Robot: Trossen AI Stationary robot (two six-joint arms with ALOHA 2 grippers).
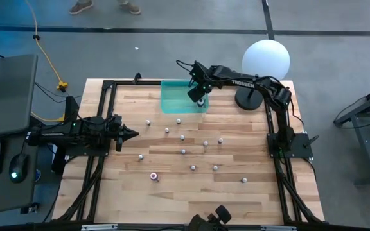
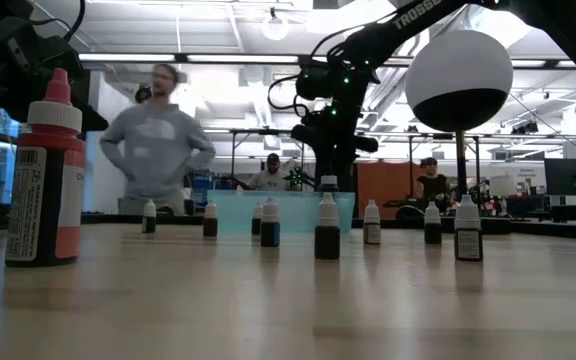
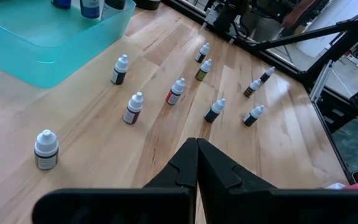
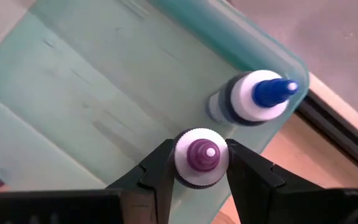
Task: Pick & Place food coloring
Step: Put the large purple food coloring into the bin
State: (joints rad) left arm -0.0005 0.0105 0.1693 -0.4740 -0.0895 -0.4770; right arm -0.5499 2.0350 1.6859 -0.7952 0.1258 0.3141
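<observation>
Fingers (image 4: 157, 171) of the right gripper (image 4: 201, 163) clamp a purple-capped bottle (image 4: 201, 157) over the green tray (image 4: 104, 87), beside a blue-capped bottle (image 4: 253, 96); next, lower and release.

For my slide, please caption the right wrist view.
Right gripper holds a purple-tipped bottle over the green tray.
</observation>
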